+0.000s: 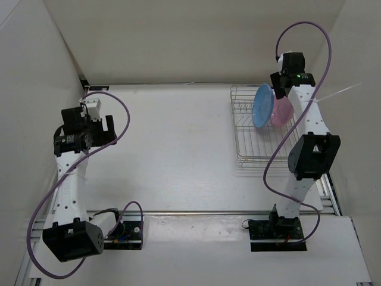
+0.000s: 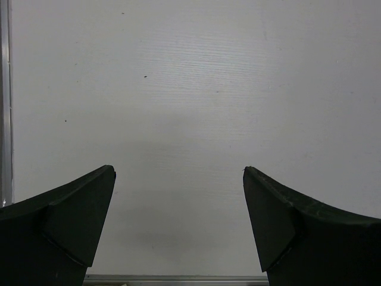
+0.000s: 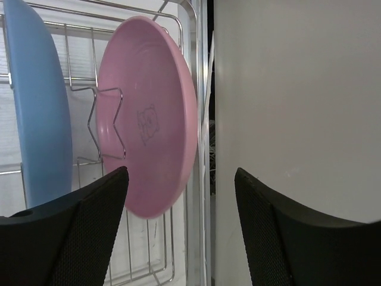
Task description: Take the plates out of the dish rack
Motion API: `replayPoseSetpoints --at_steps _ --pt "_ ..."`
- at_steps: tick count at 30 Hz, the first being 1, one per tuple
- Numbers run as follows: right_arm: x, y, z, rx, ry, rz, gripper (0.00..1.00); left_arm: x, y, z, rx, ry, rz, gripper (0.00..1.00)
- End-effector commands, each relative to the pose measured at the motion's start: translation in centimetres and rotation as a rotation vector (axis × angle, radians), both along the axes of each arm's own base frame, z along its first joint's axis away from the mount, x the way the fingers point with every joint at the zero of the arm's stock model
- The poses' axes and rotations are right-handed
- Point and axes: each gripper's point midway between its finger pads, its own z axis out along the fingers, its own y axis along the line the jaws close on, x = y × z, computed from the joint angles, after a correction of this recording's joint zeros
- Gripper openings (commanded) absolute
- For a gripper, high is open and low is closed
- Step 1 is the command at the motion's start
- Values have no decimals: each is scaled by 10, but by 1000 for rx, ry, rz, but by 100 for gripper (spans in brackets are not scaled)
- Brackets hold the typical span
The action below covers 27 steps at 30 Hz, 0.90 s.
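Note:
The silver wire dish rack [image 1: 257, 145] stands at the table's right. A light blue plate [image 1: 262, 105] and a pink plate [image 1: 283, 111] stand on edge in its far slots, blue to the left of pink. My right gripper [image 1: 278, 92] hovers open just above and behind them. In the right wrist view the gripper [image 3: 181, 179] is open and empty, with the pink plate [image 3: 149, 119] and its rim just beyond the gap, the blue plate [image 3: 36, 107] further left, and rack bars [image 3: 191, 53] around them. My left gripper [image 1: 111, 127] is open and empty over bare table at the left; it also shows in the left wrist view [image 2: 178, 179].
A white enclosure wall [image 3: 297, 89] stands close beside the rack's right side. White walls close the back and left of the table [image 1: 172, 137]. A metal rail [image 1: 190, 213] runs along the near edge by the arm bases.

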Motion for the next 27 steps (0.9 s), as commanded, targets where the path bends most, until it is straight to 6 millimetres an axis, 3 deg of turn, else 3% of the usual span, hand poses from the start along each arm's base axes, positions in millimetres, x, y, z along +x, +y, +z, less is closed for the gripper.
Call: replayPoseSetpoints --at_steps 1,6,10,21,27 --pt "18 -10 22 -54 -88 -38 75 7 -4 4 -10 -19 -40 100" --pt "25 -13 15 -68 -85 -55 63 11 -6 6 -6 -37 -50 100" --pt "28 -18 8 -93 -72 -71 45 14 -8 5 -6 -37 -59 100" --pt "24 -21 -16 -125 -15 -106 42 16 -4 6 14 -34 -50 100" --pt "24 -20 -22 -113 -5 -117 32 16 -2 4 20 -35 -43 100"
